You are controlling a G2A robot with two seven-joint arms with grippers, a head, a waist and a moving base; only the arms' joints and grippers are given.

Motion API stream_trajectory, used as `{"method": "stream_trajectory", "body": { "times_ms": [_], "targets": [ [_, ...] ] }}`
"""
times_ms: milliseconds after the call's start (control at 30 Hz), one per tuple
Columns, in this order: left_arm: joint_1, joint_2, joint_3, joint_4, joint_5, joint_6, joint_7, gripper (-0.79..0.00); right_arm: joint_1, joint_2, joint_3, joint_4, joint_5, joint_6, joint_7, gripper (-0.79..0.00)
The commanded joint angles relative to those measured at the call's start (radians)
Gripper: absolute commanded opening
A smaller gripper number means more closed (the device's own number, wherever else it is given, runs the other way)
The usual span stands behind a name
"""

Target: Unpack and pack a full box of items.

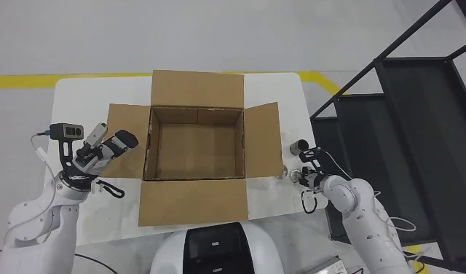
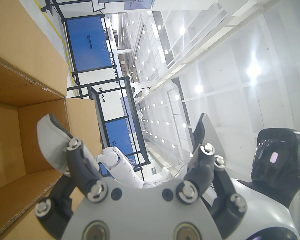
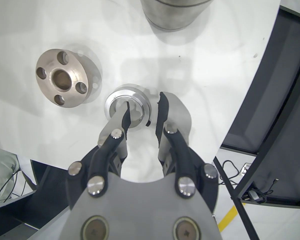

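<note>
Top view showed the box (image 1: 196, 92) open at mid-table (image 1: 80, 99), flaps spread and its inside apparently bare. Unpacking therefore looked finished and the packing not begun, though the near wall hid part of the floor. The left gripper (image 1: 115, 141) hung beside the left flap. The right gripper (image 1: 307, 175) sat right of the box, near the cylinder (image 1: 297, 146). Left wrist view showed that gripper spread wide and tilted upward beside the box, holding nothing. Right wrist view showed three metal parts on the table: the cylinder upright, a flange (image 3: 65, 83) lying flat, and a ring (image 3: 135, 92) just beside it. The right gripper was partly open, one finger down in the ring's bore and the other outside its rim. It straddled the wall, seemingly without clamping it.
</note>
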Motion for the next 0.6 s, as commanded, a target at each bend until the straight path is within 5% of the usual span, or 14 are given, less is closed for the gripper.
{"method": "stream_trajectory", "body": {
  "times_ms": [0, 233, 567],
  "targets": [
    [0.000, 0.000, 0.000, 0.000, 0.000, 0.000, 0.000, 0.000, 0.001, 0.001, -0.002, 0.001, 0.002, 0.004, -0.002, -0.785],
    [0.000, 0.000, 0.000, 0.000, 0.000, 0.000, 0.000, 0.000, -0.018, 0.006, 0.023, -0.039, 0.049, -0.009, -0.036, -0.785],
    [0.000, 0.000, 0.000, 0.000, 0.000, 0.000, 0.000, 0.000, -0.202, 0.022, 0.228, -0.253, 0.364, -0.136, -0.116, -0.785]
  ]
}}
